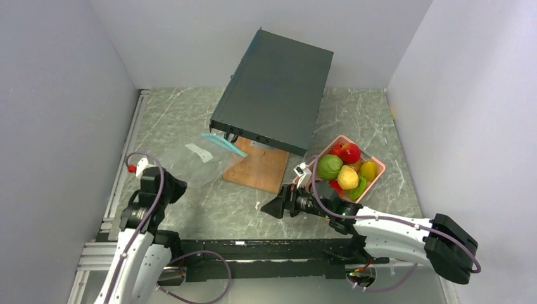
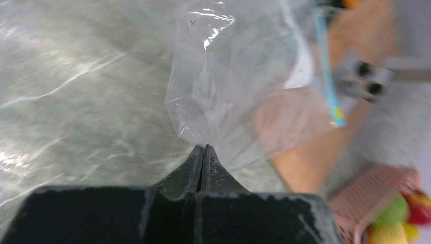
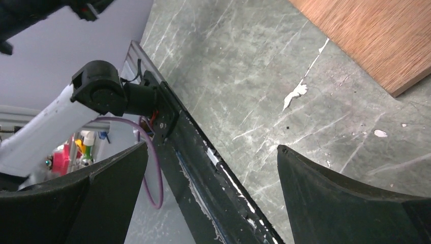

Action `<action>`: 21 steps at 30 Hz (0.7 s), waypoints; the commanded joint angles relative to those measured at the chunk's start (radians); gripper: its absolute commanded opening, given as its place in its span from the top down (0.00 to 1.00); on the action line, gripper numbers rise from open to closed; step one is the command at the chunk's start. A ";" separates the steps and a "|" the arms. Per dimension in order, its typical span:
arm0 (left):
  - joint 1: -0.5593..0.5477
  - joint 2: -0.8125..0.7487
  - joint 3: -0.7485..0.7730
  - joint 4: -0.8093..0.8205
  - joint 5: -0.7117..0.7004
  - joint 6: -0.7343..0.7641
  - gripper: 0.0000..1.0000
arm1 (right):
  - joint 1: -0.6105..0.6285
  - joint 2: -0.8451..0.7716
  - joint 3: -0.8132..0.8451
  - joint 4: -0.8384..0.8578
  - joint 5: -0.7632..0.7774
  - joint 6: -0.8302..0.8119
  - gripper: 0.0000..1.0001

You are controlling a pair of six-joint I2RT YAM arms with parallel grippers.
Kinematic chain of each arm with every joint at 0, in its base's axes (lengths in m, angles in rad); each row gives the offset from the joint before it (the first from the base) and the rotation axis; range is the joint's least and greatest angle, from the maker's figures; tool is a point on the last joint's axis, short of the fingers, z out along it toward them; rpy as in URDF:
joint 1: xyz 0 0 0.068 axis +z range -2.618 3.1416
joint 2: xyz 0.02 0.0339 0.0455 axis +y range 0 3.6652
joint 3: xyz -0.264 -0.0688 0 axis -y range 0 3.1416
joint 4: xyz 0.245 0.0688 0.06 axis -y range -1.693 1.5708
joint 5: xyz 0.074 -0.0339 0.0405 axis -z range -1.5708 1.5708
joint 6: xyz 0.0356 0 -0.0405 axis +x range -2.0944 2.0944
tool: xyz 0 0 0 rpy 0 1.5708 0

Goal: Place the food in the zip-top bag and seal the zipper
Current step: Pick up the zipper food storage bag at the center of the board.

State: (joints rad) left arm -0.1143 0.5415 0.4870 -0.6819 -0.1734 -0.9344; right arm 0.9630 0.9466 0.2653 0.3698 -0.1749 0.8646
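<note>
The clear zip-top bag [image 1: 202,161] lies left of centre, its teal zipper [image 1: 223,144] at its far right edge over the wooden board. My left gripper [image 1: 176,185] is shut on the bag's near corner; in the left wrist view the jaws [image 2: 204,148] pinch the crinkled plastic [image 2: 239,86], with the zipper [image 2: 328,76] to the right. The food [image 1: 345,170], red, green and yellow toy pieces, sits in the pink tray. My right gripper [image 1: 266,207] is open and empty above the table, left of the tray; its fingers [image 3: 325,193] frame bare table.
A pink tray [image 1: 379,166] holds the food at right. A wooden board [image 1: 259,168] lies at centre under a tilted dark grey box [image 1: 275,88]. A black rail [image 1: 253,248] runs along the near edge. Grey walls enclose the table.
</note>
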 commanded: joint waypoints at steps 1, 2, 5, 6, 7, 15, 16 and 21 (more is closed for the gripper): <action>0.004 -0.126 0.065 -0.037 0.287 0.144 1.00 | 0.013 0.024 0.018 0.123 0.071 0.062 0.00; 0.004 -0.143 0.051 -0.013 0.359 0.148 1.00 | 0.014 0.020 0.012 0.124 0.082 0.065 0.00; 0.004 -0.153 -0.009 0.067 0.552 0.175 1.00 | 0.014 -0.010 0.000 0.090 0.120 0.068 0.00; 0.004 -0.131 -0.023 0.070 0.589 0.184 1.00 | 0.014 -0.025 -0.005 0.074 0.132 0.066 0.00; 0.004 -0.110 -0.024 0.062 0.609 0.193 1.00 | 0.014 -0.042 -0.011 0.052 0.145 0.063 0.00; 0.004 -0.099 0.037 0.000 0.714 0.244 1.00 | 0.012 -0.199 -0.017 -0.102 0.269 0.006 0.00; 0.004 -0.111 0.057 -0.035 0.695 0.252 1.00 | 0.012 -0.205 -0.021 -0.098 0.278 0.011 0.00; 0.004 -0.112 0.160 -0.189 0.586 0.321 1.00 | 0.006 -0.142 -0.027 0.021 0.278 0.070 0.00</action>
State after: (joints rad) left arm -0.1143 0.4309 0.5499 -0.7742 0.4461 -0.6895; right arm 0.9718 0.7586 0.2436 0.2966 0.0765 0.9073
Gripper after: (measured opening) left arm 0.009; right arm 0.994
